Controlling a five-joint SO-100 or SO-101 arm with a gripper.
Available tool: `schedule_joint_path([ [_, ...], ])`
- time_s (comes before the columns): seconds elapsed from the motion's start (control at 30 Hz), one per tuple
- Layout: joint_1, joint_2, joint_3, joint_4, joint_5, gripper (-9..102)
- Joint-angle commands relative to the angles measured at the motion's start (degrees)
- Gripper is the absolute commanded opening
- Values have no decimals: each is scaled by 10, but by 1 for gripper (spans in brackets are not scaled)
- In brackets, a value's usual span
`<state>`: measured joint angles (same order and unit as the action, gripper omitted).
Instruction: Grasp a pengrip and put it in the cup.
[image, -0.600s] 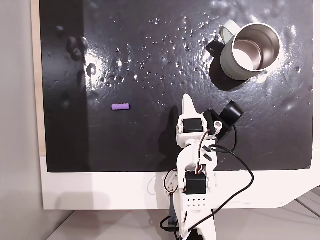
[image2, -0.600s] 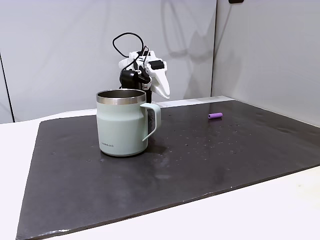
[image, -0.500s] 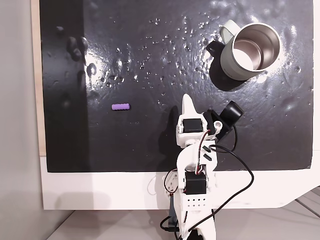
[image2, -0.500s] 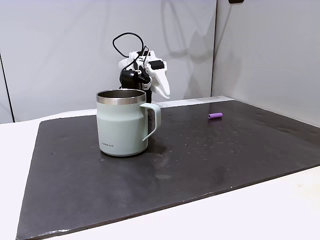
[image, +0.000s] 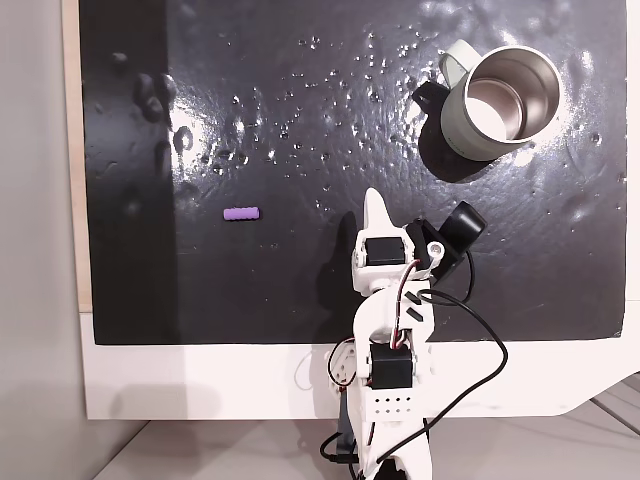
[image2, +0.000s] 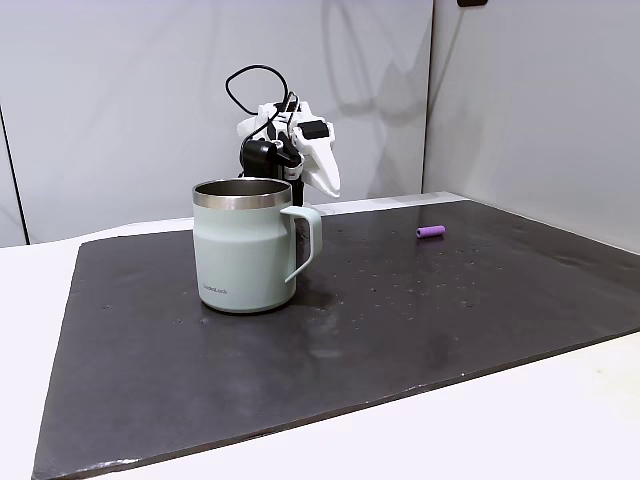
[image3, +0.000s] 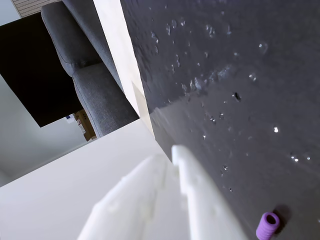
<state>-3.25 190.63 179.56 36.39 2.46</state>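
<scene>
1. End effector (image: 375, 203) sits folded back over the arm base, raised off the black mat (image: 300, 100), fingers pressed together and holding nothing – looks like a rest pose, no reach begun
2. Pengrip (image: 241, 213) lies flat on its side on the mat, to the left of the end effector in this fixed view, well apart from it; loose and clear all round, so open to a top-down pinch
3. Wrist view has the pengrip (image3: 267, 225) well away from the closed finger tips (image3: 175, 155), low right corner
4. Cup (image: 500, 103) stands upright, mouth open upward, handle toward the end effector side, well apart from the pengrip; in the other fixed view the cup (image2: 245, 245) is in front of the end effector (image2: 325, 180)
5. Desk (image: 200, 380) edge pale under the mat; task not started
</scene>
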Motion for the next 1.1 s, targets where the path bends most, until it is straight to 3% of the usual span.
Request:
schedule_joint_path([
  [0.0, -11, 6, -9, 27, -1, 0],
  [0.2, -62, -41, -169, 117, -8, 0],
  [0.47, -77, -314, -427, 232, 26, 0],
  [0.8, -142, -667, -758, 443, 213, 21],
  [1.07, -190, -817, -830, 431, 274, 22],
])
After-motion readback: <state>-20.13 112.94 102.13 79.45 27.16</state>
